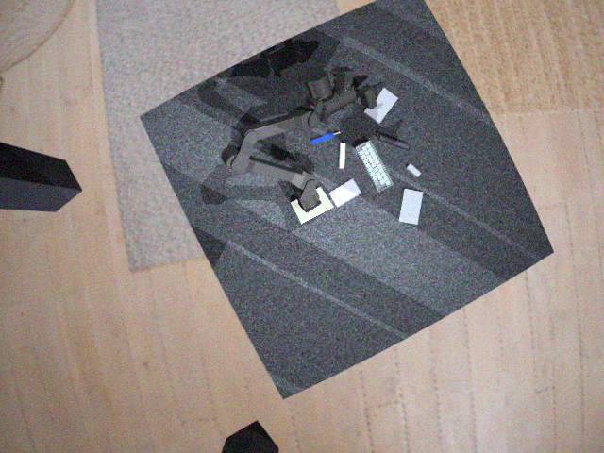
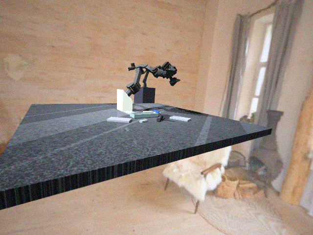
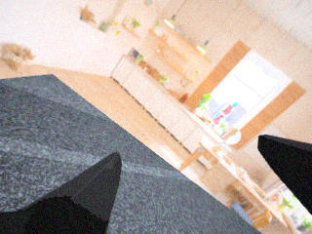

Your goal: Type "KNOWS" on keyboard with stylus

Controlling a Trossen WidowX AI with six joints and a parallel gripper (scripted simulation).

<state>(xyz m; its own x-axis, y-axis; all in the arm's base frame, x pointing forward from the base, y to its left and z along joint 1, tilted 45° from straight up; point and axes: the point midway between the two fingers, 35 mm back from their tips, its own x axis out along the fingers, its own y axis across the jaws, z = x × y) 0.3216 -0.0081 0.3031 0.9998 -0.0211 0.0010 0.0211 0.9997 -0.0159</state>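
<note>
The stylus, blue with a pale tip, lies on the desk beside the keyboard's upper-left end in the top view. The pale green keyboard lies flat on the desk, its keys facing up; the letters are too small to read. My gripper is open and empty, raised well above the desk. In the top view it appears up and to the right of the stylus. The wrist view shows both fingers wide apart, with neither stylus nor keyboard in sight.
A white stick lies between stylus and keyboard. A dark cylinder lies by the keyboard. White slabs and a small white block lie around. A tall cream block stands beside the arm's base.
</note>
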